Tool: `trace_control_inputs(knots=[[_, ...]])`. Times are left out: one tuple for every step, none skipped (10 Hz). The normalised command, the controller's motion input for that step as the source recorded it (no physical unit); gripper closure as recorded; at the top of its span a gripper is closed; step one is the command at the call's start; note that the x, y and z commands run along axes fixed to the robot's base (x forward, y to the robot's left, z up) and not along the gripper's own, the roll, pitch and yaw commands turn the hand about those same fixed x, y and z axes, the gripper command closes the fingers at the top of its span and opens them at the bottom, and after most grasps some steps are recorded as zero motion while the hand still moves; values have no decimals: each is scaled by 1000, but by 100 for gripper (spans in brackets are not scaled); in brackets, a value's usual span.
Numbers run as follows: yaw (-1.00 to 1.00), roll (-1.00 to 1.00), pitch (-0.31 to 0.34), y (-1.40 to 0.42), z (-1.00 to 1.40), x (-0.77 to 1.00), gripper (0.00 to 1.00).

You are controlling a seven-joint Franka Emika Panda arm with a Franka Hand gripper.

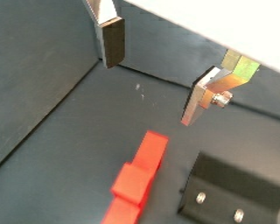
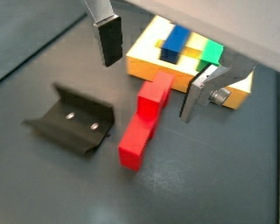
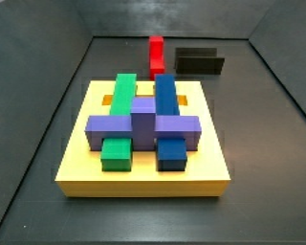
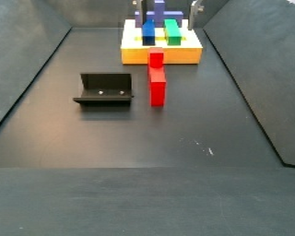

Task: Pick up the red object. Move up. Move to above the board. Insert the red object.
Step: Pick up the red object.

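Your gripper (image 2: 149, 66) hangs with its two silver fingers spread wide and nothing between them; in both wrist views the dark-padded fingers (image 1: 113, 42) stand well apart above the dark tray floor (image 1: 73, 131). In a wrist view the red object (image 2: 143, 121) lies on the floor below the gap between the fingers, reaching from near the board (image 2: 149, 61) outward, untouched by either pad. You can see the same red object (image 4: 157, 77) in a side view, lying on the floor just in front of the board (image 4: 162, 53), close to its near edge; whether they touch cannot be told. The board carries green (image 3: 122, 94), blue (image 3: 164, 96) and purple blocks (image 3: 142, 124) seated in its slots. The fixture (image 4: 106, 90), a dark bracket on its base plate, stands just beside the red object, on the side away from the grey tray wall (image 4: 242, 64) seen at the right of that side view.
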Motion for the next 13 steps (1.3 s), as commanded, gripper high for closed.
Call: trace_control_inputs(knots=[[-940,0,0,-283,-220,11,0],[-951,0,0,-254,-197,9,0],[-960,0,0,-226,-157,11,0],[-966,0,0,-203,-86,17,0],[-963,-1,0,-197,-20,31,0],[-934,-14,0,-191,0,66,0],[-909,-19,0,-191,0,94,0],[-900,-14,0,-160,0,123,0],[-909,0,0,-86,-14,143,0],[-891,0,0,-34,-37,180,0],[-866,0,0,0,-80,226,0],[-843,0,0,0,-83,277,0],[-814,4,0,0,-163,306,0]])
